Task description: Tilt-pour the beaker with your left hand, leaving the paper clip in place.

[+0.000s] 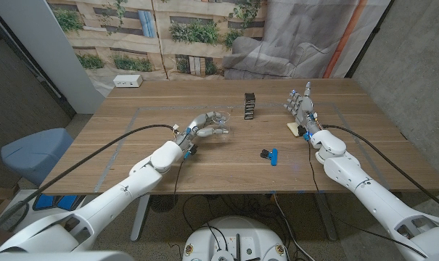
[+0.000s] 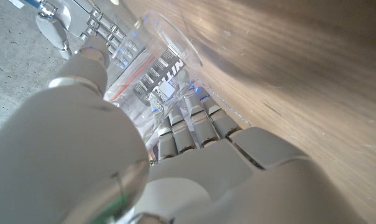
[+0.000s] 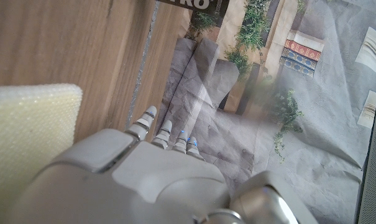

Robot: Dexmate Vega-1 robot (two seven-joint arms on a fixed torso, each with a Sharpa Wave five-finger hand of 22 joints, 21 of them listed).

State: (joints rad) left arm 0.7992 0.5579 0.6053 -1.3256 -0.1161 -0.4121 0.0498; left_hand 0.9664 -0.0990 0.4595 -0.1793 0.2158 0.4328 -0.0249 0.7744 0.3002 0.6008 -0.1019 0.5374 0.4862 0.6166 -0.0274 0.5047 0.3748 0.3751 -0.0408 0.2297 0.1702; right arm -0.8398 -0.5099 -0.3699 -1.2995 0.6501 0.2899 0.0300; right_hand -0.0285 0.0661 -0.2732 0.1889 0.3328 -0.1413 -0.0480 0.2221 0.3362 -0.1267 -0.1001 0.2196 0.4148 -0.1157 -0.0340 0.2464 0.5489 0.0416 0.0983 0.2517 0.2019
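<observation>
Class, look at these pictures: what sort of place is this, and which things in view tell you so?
Probably a robot test room or lab, not a home: a bare wooden table with taped outlines, a printed backdrop hung behind it, and the left hand gripping a clear beaker.

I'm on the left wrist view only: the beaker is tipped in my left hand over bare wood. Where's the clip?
Observer: The clip lies on the table to the right of the left hand, apart from the beaker.
Operator: Is the right hand near it?
Observer: No. The right hand stands farther back, fingers forward, beside a pale sponge.
Operator: Anything past the beaker's mouth?
Observer: A small black box stands farther back, to the right.
</observation>
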